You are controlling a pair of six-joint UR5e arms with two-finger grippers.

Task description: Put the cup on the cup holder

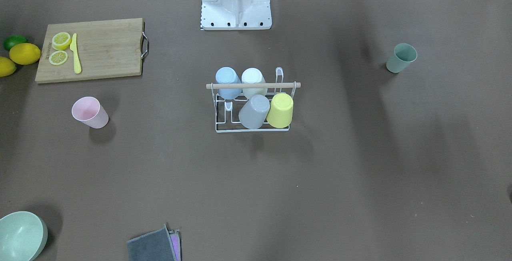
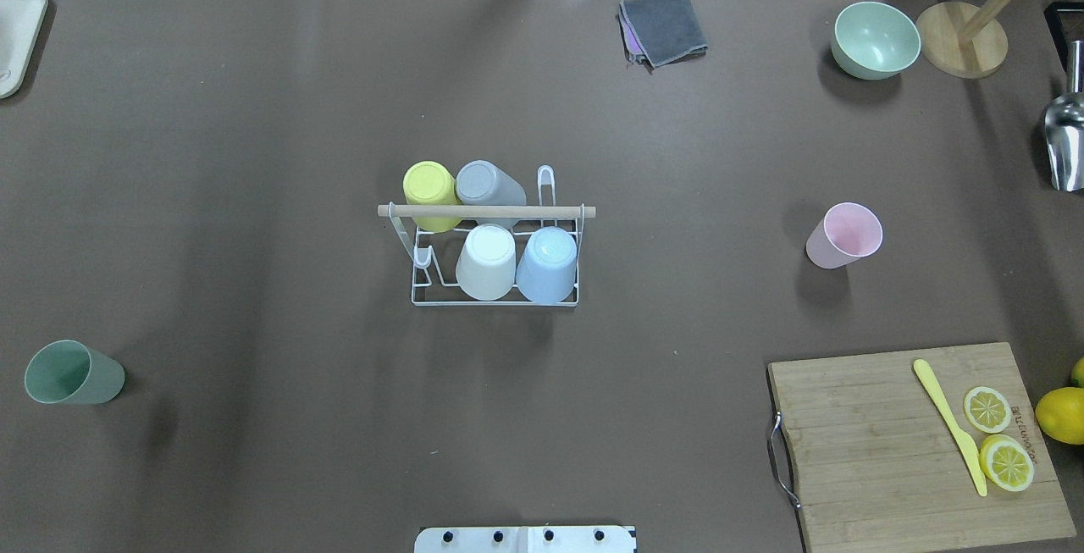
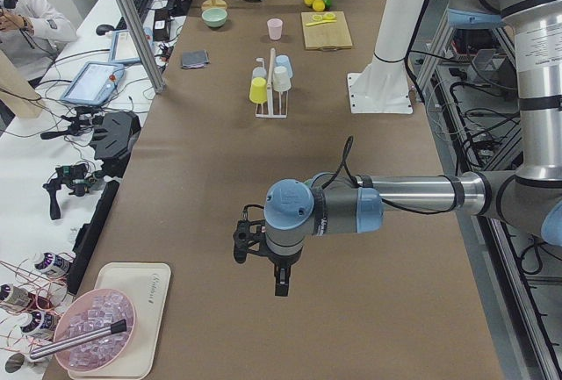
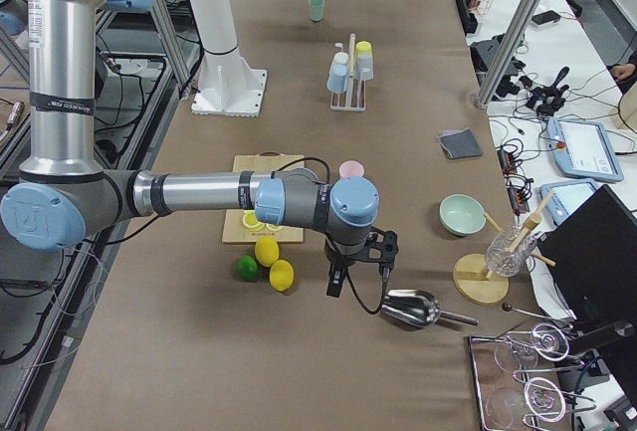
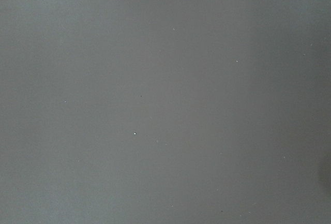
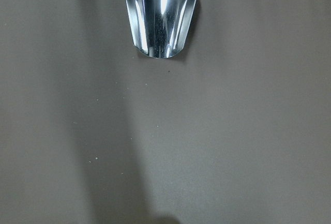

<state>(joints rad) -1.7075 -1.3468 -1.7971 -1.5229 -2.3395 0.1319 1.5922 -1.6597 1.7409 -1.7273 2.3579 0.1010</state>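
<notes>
The cup holder (image 2: 487,211), a white wire rack with a wooden rod handle, stands mid-table and also shows in the front view (image 1: 253,86). Several cups sit upside down on it: yellow (image 2: 430,189), grey (image 2: 489,185), white (image 2: 487,261) and blue (image 2: 548,263). A pink cup (image 2: 843,235) stands upright on the right. A green cup (image 2: 72,373) stands on the left. My left gripper (image 3: 260,266) hangs far from the rack at the table's left end. My right gripper (image 4: 358,270) hangs at the right end, by a metal scoop (image 6: 161,14). Whether either is open or shut I cannot tell.
A cutting board (image 2: 898,443) with lemon slices and a yellow knife lies at the near right, whole lemons (image 2: 1060,414) beside it. A green bowl (image 2: 875,39), a wooden stand (image 2: 961,49) and a grey cloth (image 2: 665,26) lie at the far side.
</notes>
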